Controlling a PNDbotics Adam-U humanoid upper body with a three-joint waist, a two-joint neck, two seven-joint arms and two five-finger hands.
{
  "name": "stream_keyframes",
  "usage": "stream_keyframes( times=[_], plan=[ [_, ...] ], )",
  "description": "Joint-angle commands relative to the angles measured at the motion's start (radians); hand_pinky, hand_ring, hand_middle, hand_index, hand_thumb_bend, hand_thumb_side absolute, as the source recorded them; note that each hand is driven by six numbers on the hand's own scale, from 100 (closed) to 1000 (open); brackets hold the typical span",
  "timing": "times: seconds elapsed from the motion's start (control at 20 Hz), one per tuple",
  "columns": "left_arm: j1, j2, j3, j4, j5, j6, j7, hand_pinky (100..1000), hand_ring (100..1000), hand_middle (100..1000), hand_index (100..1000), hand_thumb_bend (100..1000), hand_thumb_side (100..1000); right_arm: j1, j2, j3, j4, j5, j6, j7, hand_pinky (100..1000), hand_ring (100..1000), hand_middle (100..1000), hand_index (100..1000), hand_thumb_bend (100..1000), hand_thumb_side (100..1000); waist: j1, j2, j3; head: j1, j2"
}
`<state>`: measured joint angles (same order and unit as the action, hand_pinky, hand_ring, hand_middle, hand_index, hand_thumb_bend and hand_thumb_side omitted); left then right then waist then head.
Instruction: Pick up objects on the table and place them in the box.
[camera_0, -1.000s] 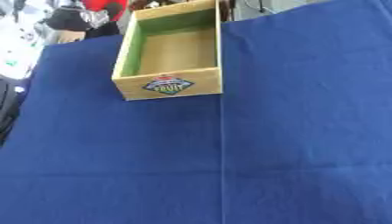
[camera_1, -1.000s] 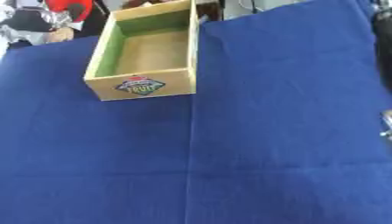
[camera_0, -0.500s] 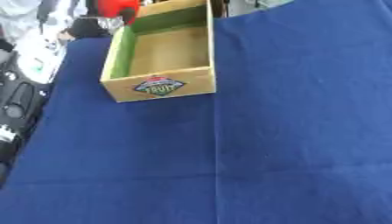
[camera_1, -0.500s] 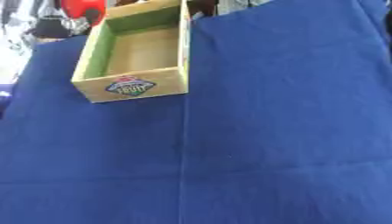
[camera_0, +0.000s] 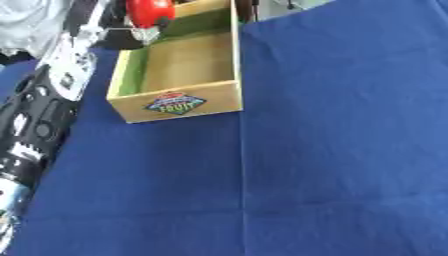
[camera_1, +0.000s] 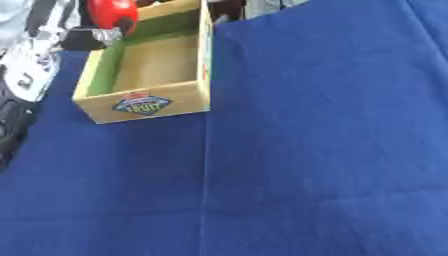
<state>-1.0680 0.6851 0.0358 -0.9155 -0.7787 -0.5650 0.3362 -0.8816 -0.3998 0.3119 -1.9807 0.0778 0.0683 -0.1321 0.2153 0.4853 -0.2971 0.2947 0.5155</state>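
A wooden box (camera_0: 179, 102) with green inner walls and a "fruit" label on its front stands at the upper left of the blue-covered table (camera_0: 332, 150). Its floor shows bare. A red round object (camera_0: 149, 11) hangs over the box's far left corner. My left hand (camera_0: 140, 32) is curled under and around it, partly hidden by it. My black and silver left arm (camera_0: 39, 120) runs up the left edge beside the box. My right hand shows in neither view.
The blue cloth has fold lines running down from the box and across the lower part. Light grey clutter (camera_0: 26, 20) lies beyond the table's far left corner.
My left arm has come further into view along the left edge. The red object has moved right, from beyond the box's far left corner to over its rim. The camera shifted a little.
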Motion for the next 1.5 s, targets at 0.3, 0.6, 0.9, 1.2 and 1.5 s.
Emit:
stream_keyframes(
  times=[0.3, 0.6, 0.9, 1.2, 1.5],
  plan=[
    [-0.03, 0.039, 0.006, 0.005, -0.118, -0.013, 0.032, 387, 457, 542, 721, 469, 608, -0.024, -0.002, 0.003, -0.019, -0.01, -0.003, 0.013, 912, 841, 690, 781, 100, 962, -0.001, -0.012, -0.005, 0.013, -0.031],
    [-0.026, 0.037, 0.004, 0.006, -0.168, -0.037, -0.018, 657, 819, 835, 966, 858, 759, -0.02, 0.001, 0.002, -0.019, -0.015, 0.001, 0.012, 913, 840, 689, 778, 100, 952, -0.001, -0.016, 0.002, 0.011, -0.022],
    [-0.021, 0.028, 0.024, -0.01, -0.079, -0.04, 0.004, 575, 713, 684, 864, 771, 740, -0.009, 0.005, -0.001, -0.019, -0.017, 0.006, 0.007, 915, 841, 689, 779, 100, 949, -0.011, -0.033, 0.02, 0.001, -0.015],
    [0.023, 0.051, 0.028, -0.143, 0.144, 0.01, 0.04, 482, 610, 622, 800, 659, 774, 0.03, 0.002, -0.016, -0.019, -0.014, 0.013, -0.009, 916, 842, 690, 779, 100, 946, -0.032, -0.073, 0.074, -0.041, 0.021],
    [0.13, 0.082, 0.027, -0.352, 0.536, 0.065, -0.043, 443, 557, 578, 763, 601, 779, 0.069, 0.008, -0.039, -0.019, -0.007, 0.019, -0.04, 916, 842, 692, 780, 100, 943, -0.062, -0.123, 0.14, -0.086, 0.058]
  ],
)
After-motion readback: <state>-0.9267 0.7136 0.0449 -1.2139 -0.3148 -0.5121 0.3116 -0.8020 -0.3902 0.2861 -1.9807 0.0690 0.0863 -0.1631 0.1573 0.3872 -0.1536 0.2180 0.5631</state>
